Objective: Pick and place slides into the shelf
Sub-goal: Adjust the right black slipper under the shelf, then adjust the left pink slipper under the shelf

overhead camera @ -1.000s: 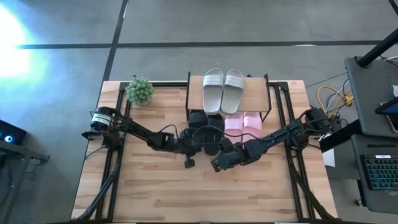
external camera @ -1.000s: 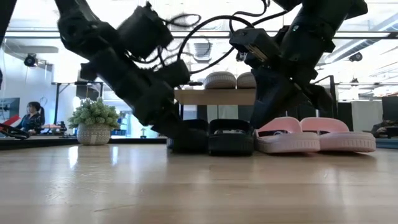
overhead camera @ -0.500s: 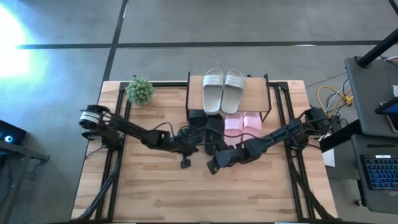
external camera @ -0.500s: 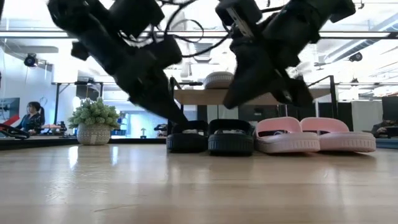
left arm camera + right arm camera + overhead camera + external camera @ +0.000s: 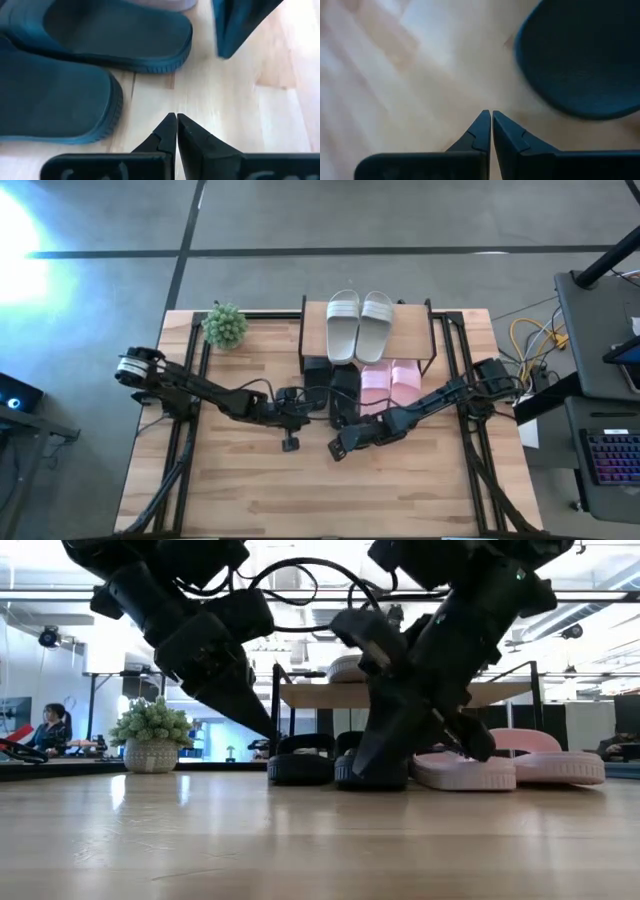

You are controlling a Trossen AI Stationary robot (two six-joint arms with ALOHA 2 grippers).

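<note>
Potted plant (image 5: 225, 325), green and bushy, in a pale textured pot, standing at a far corner of the wooden tabletop (image 5: 250, 490). Yellow cables (image 5: 530, 335) and keyboard (image 5: 612, 460) on a side desk. Seated person (image 5: 47, 730) in the room behind, low view.

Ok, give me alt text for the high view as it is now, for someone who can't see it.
All six slides sit at the shelf: the pale pair on its top board, the black pair and pink pair beneath on the table. The shut left gripper and right gripper hover empty in front.
</note>
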